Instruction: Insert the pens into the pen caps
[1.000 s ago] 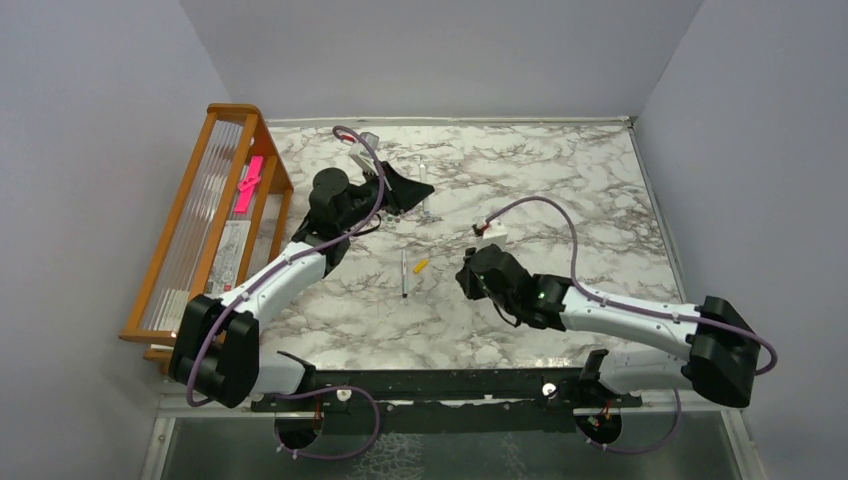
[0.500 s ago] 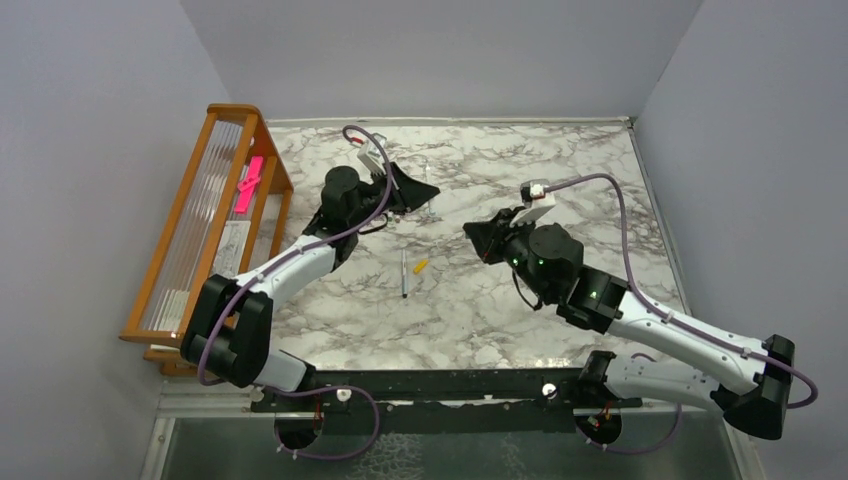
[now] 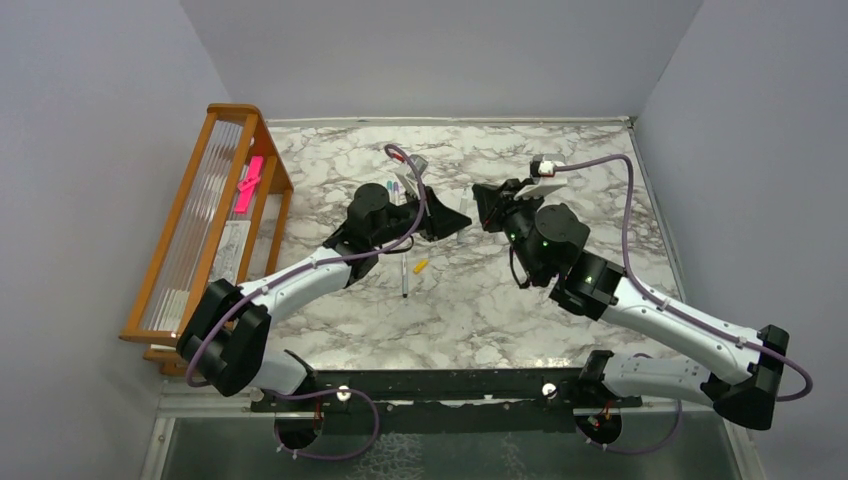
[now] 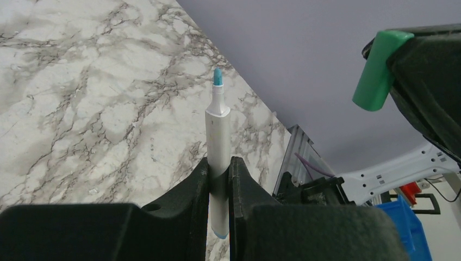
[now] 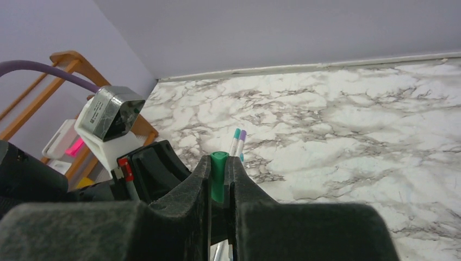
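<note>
My left gripper (image 4: 219,166) is shut on a white-grey pen (image 4: 217,130) that stands up between the fingers, its blue tip bare. My right gripper (image 5: 218,163) is shut on a green pen cap (image 5: 218,176). The cap also shows in the left wrist view (image 4: 376,70), up and to the right of the pen tip, apart from it. In the top view the left gripper (image 3: 452,218) and right gripper (image 3: 482,204) face each other above mid-table. Another pen (image 3: 404,275) and an orange cap (image 3: 420,266) lie on the marble.
Two pens with teal and purple caps (image 5: 238,142) lie side by side further back, also visible in the top view (image 3: 396,187). A wooden rack (image 3: 215,215) holding a pink strip (image 3: 248,185) stands at the left edge. Grey walls close in the table.
The right gripper has risen from low near the table and swung to the far centre. The left gripper has moved right with its pen. The two now face each other closely.
</note>
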You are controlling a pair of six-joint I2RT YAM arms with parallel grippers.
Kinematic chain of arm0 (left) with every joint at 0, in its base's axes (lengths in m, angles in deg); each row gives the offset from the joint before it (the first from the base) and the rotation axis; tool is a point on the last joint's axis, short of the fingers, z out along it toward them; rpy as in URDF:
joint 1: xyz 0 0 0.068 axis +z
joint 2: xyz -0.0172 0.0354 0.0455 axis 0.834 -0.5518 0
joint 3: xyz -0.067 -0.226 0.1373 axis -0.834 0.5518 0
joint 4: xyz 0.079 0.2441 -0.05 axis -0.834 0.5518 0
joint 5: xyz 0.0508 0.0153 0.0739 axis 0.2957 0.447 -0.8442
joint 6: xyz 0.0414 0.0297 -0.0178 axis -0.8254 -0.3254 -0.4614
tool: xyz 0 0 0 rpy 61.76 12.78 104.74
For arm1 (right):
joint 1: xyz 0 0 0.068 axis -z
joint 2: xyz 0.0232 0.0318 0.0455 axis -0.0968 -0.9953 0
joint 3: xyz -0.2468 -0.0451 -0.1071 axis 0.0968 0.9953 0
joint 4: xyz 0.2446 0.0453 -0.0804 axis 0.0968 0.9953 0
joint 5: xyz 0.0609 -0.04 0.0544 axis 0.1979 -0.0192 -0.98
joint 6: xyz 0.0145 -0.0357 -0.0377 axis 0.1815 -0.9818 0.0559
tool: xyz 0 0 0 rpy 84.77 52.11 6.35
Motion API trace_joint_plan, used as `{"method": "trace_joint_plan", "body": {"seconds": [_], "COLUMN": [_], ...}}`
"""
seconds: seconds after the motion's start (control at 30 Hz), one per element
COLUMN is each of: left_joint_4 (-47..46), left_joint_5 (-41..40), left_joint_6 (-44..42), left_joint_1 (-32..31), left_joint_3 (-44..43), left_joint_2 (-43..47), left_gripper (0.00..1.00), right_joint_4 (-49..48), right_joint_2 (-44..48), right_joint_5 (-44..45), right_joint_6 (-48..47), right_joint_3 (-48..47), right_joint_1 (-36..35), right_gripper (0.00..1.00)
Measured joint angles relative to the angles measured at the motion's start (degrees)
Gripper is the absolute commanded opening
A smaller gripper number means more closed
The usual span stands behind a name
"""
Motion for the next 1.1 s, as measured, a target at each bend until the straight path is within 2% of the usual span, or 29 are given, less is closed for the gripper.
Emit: {"method": "trace_joint_plan", "body": {"seconds": [0.3, 0.63, 1.1], "left_joint_4": [1.1, 2.7, 4.2], "left_joint_5": [1.5, 5.5, 7.1], "left_joint_6": [-1.5, -2.4, -3.7], "left_joint_1": [-0.6, -1.3, -2.1], "left_joint_3": [-2.1, -4.1, -4.7], "left_joint_2": [0.0, 0.5, 0.7], "left_gripper": [0.00, 0.00, 0.00], "right_joint_4": [-3.0, -3.4, -3.8], "right_joint_2": [-2.9, -3.6, -3.8], "right_joint_5": [2.0, 2.0, 1.7], "right_joint_6": [-4.9, -5.2, -6.2], "right_joint_3": [-1.0, -1.0, -1.8], "right_joint_1": [0.5, 1.2, 3.8], "right_gripper": [0.01, 0.01, 0.01]}}
